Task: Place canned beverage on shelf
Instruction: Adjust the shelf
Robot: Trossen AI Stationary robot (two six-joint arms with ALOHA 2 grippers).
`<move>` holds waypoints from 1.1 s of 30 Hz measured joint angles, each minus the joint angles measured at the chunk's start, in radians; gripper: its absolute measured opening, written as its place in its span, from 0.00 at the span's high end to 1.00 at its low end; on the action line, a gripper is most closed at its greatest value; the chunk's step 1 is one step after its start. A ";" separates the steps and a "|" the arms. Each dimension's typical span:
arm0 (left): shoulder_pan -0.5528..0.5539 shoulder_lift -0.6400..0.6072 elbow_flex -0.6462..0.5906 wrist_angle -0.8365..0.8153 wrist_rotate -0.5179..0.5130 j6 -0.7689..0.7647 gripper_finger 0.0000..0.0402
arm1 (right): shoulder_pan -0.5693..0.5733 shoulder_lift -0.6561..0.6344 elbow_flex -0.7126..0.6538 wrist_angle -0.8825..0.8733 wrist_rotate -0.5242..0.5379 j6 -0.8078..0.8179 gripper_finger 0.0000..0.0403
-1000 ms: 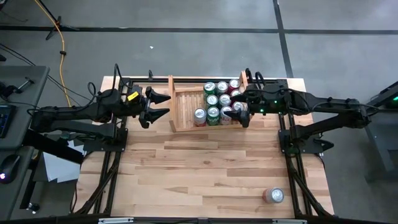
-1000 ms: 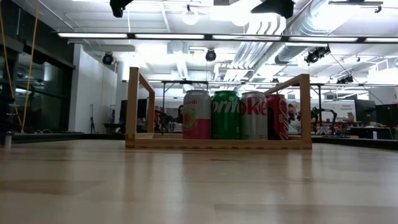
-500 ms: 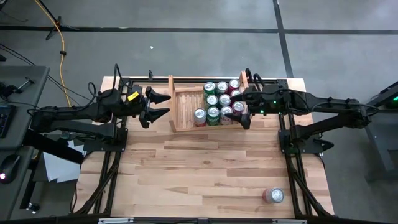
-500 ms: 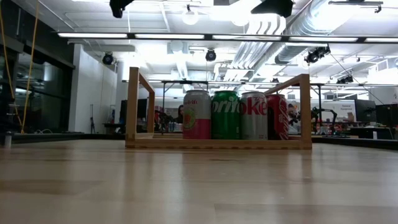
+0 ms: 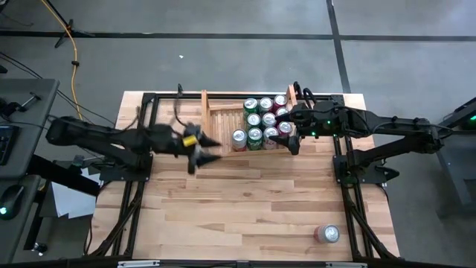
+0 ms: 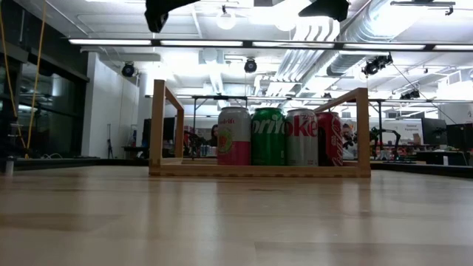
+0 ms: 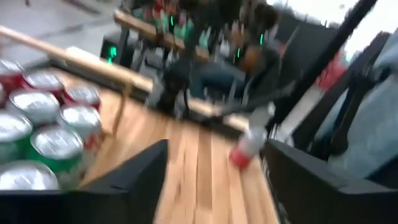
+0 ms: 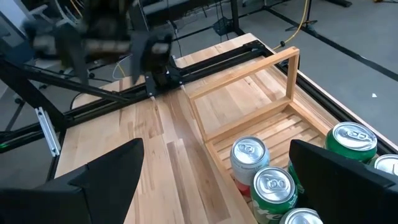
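The shelf [image 5: 222, 126] is a pale wooden rack at the table's far edge, and several cans [image 5: 262, 123] stand upright in its right part. One more canned beverage [image 5: 327, 234] stands upright near the table's near right corner; it also shows far off in the left wrist view [image 7: 245, 147]. My left gripper [image 5: 205, 150] hangs open in the air just in front of the shelf's left part. My right gripper [image 5: 288, 132] is open above the cans at the shelf's right end, with nothing between its fingers [image 8: 99, 180].
The shelf's left half [image 8: 249, 93] has a bare slatted base. Black frame rails [image 5: 141, 186] run along both table sides. In the low view the front row of cans [image 6: 268, 137] stands between the two side boards [image 6: 158, 125].
My left gripper has swung from the table's far left toward the right and the near edge, sinking a little. It is now in front of the shelf. My right gripper and the cans have kept still.
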 joint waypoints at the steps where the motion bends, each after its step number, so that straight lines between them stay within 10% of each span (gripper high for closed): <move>1: -0.033 0.026 0.013 -0.024 -0.026 0.008 0.42 | 0.000 0.000 0.000 0.000 0.000 0.000 0.04; 8: -0.212 0.155 0.024 -0.101 -0.240 -0.050 0.96 | 0.000 0.000 0.000 0.000 0.000 -0.001 0.04; 21: -0.234 0.227 -0.322 0.393 -0.537 -0.321 1.00 | 0.000 0.000 0.000 -0.003 0.001 -0.003 0.04; 33: -0.145 0.226 -0.350 0.306 -0.678 -0.340 1.00 | 0.000 0.001 0.000 -0.014 0.003 -0.003 0.04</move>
